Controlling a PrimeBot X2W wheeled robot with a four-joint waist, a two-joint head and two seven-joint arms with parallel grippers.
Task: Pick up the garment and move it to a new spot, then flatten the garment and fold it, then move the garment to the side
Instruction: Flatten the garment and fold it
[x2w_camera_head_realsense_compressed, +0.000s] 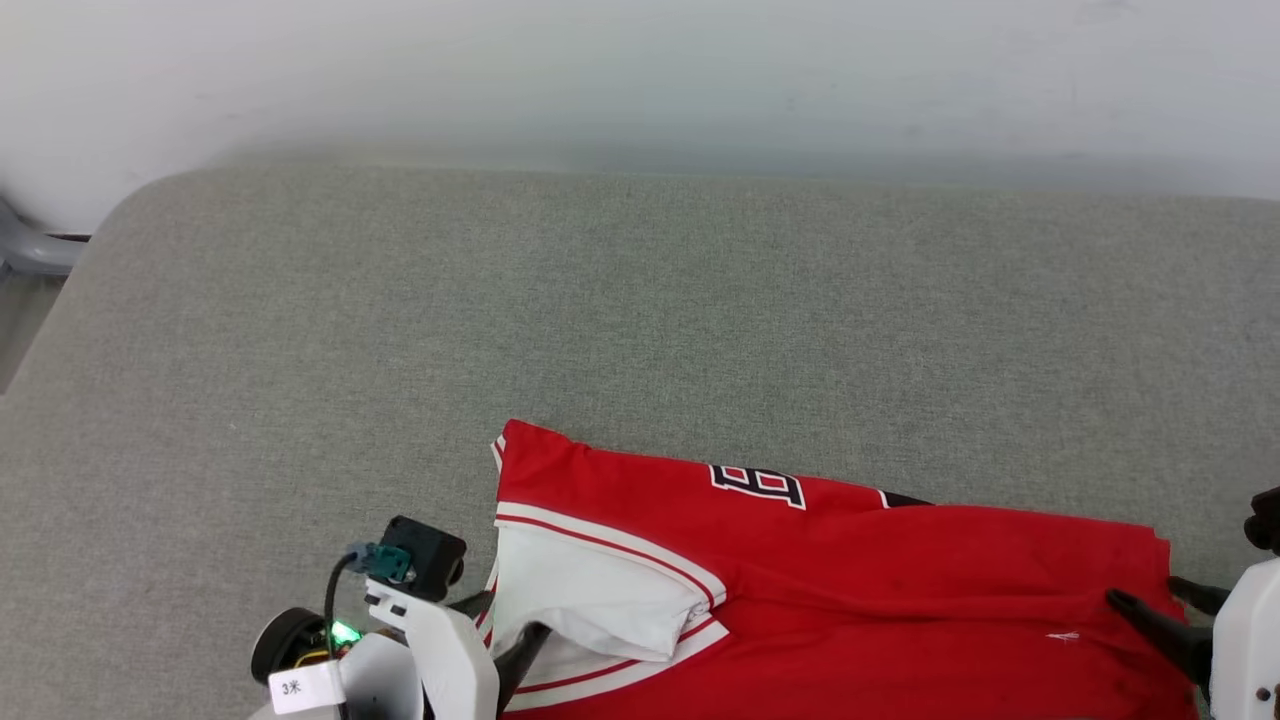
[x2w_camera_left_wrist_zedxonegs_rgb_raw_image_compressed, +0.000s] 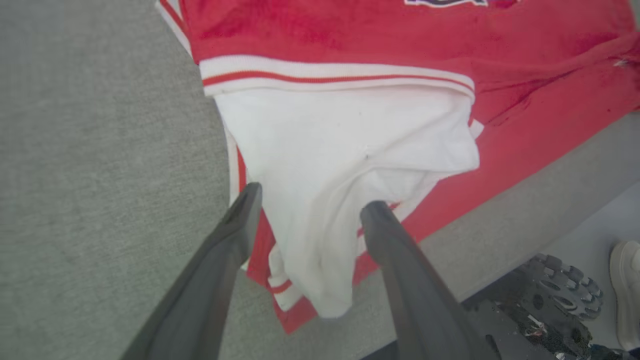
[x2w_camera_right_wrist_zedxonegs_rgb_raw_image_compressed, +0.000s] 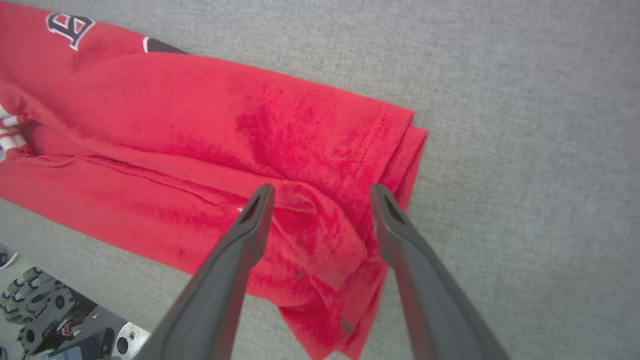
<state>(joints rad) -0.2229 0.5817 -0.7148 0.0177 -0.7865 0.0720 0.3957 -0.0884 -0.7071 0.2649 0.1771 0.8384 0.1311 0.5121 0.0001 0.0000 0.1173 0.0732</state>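
While both arms hang low over the grey fabric surface (x2w_camera_head_realsense_compressed: 640, 300), the left gripper (x2w_camera_left_wrist_zedxonegs_rgb_raw_image_compressed: 312, 200) stands with its two dark fingers spread apart, clamping nothing. The garment (x2w_camera_head_realsense_compressed: 850, 580) lies spread just ahead of and beneath them, its white sleeve (x2w_camera_left_wrist_zedxonegs_rgb_raw_image_compressed: 350, 150) spilling down through the gap between the tips and the striped trim (x2w_camera_left_wrist_zedxonegs_rgb_raw_image_compressed: 325, 75) further ahead. The right gripper (x2w_camera_right_wrist_zedxonegs_rgb_raw_image_compressed: 322, 192) is likewise spread wide. The shirt's rumpled red hem corner (x2w_camera_right_wrist_zedxonegs_rgb_raw_image_compressed: 350, 260) sits under the gap between its fingers, and the folded red body stretches off to its left toward a black, white-edged letter (x2w_camera_right_wrist_zedxonegs_rgb_raw_image_compressed: 70, 27).
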